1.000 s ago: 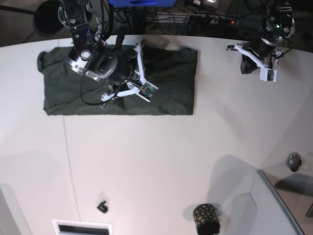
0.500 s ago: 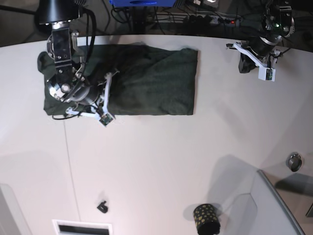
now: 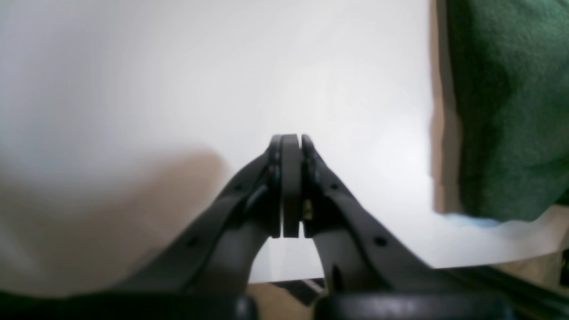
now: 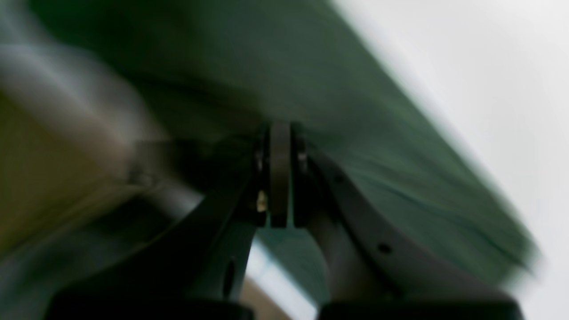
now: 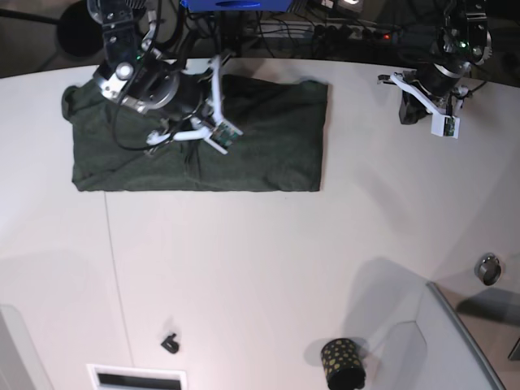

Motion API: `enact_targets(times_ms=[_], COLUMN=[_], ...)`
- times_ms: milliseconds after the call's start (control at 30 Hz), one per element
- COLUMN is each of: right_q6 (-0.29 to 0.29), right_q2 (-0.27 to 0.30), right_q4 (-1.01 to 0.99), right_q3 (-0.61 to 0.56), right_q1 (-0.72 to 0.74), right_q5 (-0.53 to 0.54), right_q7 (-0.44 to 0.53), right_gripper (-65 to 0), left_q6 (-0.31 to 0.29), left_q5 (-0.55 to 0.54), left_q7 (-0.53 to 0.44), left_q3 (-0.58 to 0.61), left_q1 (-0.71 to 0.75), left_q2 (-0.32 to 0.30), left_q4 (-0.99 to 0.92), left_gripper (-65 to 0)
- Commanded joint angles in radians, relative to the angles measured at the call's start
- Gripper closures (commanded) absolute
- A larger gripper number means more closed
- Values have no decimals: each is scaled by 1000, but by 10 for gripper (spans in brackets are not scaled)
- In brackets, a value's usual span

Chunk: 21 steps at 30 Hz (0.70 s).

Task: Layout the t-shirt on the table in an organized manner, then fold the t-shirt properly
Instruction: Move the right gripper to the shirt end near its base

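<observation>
Black gold-dotted cup (image 5: 342,363) beside grey panel (image 5: 455,345); small black clip (image 5: 170,344).

No text, label, brand, number or sign can be read in any of these views; the small green tags on the wrist cameras are too small to make out, and the right wrist view is blurred.
</observation>
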Motion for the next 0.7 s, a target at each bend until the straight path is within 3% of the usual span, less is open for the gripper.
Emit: enact_targets(times_ms=[0,300,567,667], right_q6=[-46,-228,-242,-242], right_q2=[9,-6,-28,-26], right_q4=[17,-156,-280,-280], right_q3=[-30,-243,-252,-175], right_q1=[11,41,51,33], right_q5=[-21,-18,-18,-18], right_q7=[-2,3,6,4], right_gripper=[-6,-6,-6,-6], left_q6=[6,6,4,4], left_q5=[-7,-8,-8,-8], left_q7=[-20,-20,-20,-19], left_q3=[-9,-9,-100,-132], left_q1=[-5,-11,-3,0], left_q2=[-35,-110,-115,-115], left_q4=[14,-3,-56,-58], left_gripper=[0,0,0,0])
